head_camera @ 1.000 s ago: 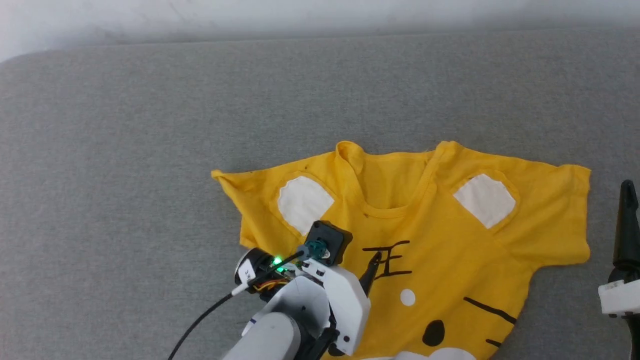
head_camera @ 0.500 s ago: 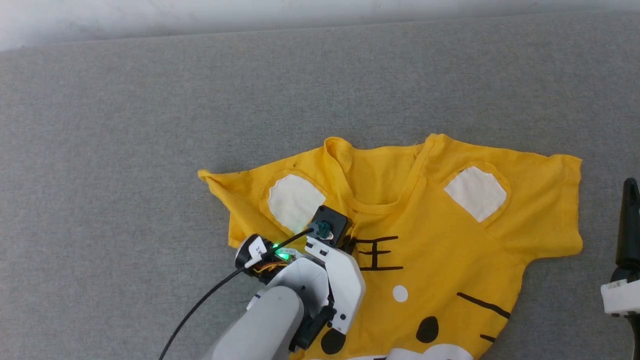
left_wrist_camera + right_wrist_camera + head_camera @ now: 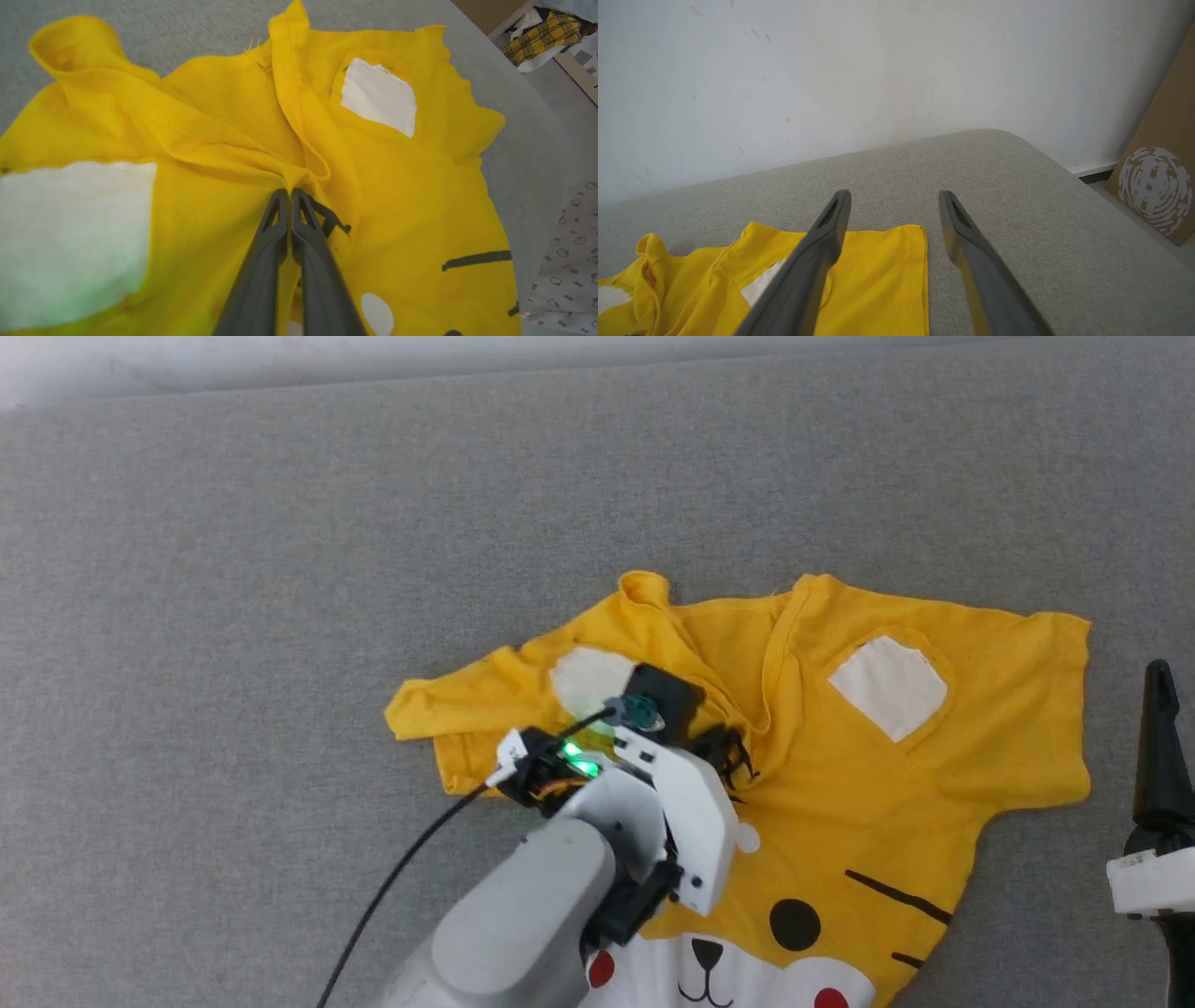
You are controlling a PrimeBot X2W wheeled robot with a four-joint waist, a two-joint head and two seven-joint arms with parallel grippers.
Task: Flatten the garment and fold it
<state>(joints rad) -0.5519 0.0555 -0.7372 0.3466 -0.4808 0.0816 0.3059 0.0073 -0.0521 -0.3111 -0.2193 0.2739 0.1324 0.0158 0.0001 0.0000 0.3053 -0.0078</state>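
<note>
Fabric below the collar (image 3: 286,88) of the shirt (image 3: 887,784) sits pinched in my left claw (image 3: 290,193), while my right claw (image 3: 894,198) hangs wide open near a sleeve (image 3: 878,273).

Yellow garment (image 3: 840,784), white-black-red face print; grey, perhaps flecked, surface (image 3: 280,569)

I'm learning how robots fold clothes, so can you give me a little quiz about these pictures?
1. True or false: the left gripper is shut on a pinch of the yellow T-shirt just below the collar.
2. Pick one. The right gripper is: A) open, holding nothing; B) shut on a sleeve; C) holding a box.
3. Fill the gap: the T-shirt lies on a ____ padded surface.

Key: 1 true; 2 A; 3 grey.
</note>
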